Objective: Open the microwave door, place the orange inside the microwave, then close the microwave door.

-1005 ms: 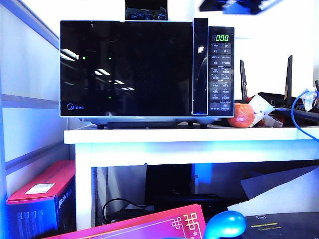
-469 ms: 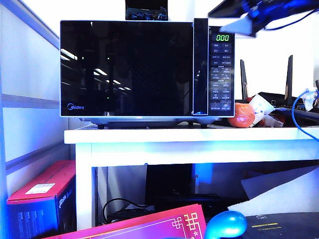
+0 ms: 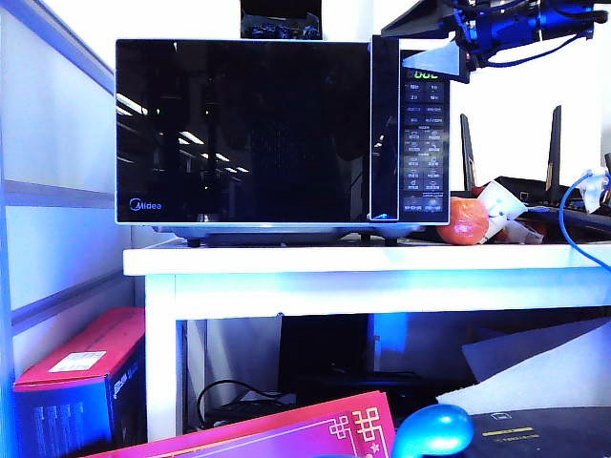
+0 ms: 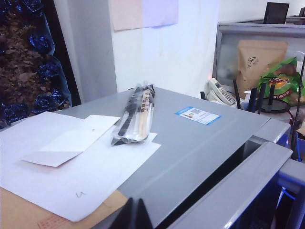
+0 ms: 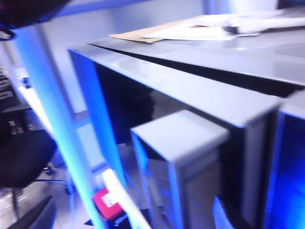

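The black microwave (image 3: 425,134) stands on the white table (image 3: 286,260) with its glossy door (image 3: 243,129) closed. The orange (image 3: 465,221) lies on the table just right of it, against a crumpled white cup. My right gripper (image 3: 401,48) hovers open at the top of the vertical handle strip (image 3: 384,124) and partly covers the green display. The blurred right wrist view shows that strip's top (image 5: 181,138) ahead of the wide-apart jaws. My left gripper (image 4: 136,217) is shut and empty over the microwave's grey top (image 4: 190,143). Neither wrist view shows the orange.
On the microwave top lie white papers (image 4: 90,167) and a wrapped chopstick pack (image 4: 136,114). On the table to the right are the paper cup (image 3: 499,205), black routers with antennas (image 3: 535,181) and a blue cable (image 3: 573,219). A red box (image 3: 81,367) sits left of the table.
The right gripper has come down and leftwards from the top right corner to the top of the handle strip. The door, the orange and the left arm have not moved.
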Tool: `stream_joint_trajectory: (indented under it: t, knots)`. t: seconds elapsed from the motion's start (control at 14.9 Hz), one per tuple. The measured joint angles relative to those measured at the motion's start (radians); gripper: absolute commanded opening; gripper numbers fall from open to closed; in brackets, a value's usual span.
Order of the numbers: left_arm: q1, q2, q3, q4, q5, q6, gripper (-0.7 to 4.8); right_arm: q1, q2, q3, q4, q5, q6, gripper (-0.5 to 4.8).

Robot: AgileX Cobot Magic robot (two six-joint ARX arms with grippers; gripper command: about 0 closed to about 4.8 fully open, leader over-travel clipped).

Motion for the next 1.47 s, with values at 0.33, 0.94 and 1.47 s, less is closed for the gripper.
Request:
stream_joint_trajectory:
  t: [0.33, 0.94, 1.47]
  knots:
    - [0.000, 0.000, 0.000, 0.001, 0.000, 0.000, -0.05, 0.027, 0.002, 0.000, -0.007, -0.064, 0.030, 4.31]
    - [0.000, 0.000, 0.000, 0.008, 0.000, -0.020, -0.05, 0.030, -0.014, -0.006, -0.035, -0.266, 0.151, 4.31]
    - [-0.038, 0.000, 0.000, 0.059, -0.011, -0.037, -0.05, 0.029, -0.039, -0.009, -0.066, -0.378, 0.238, 3.98]
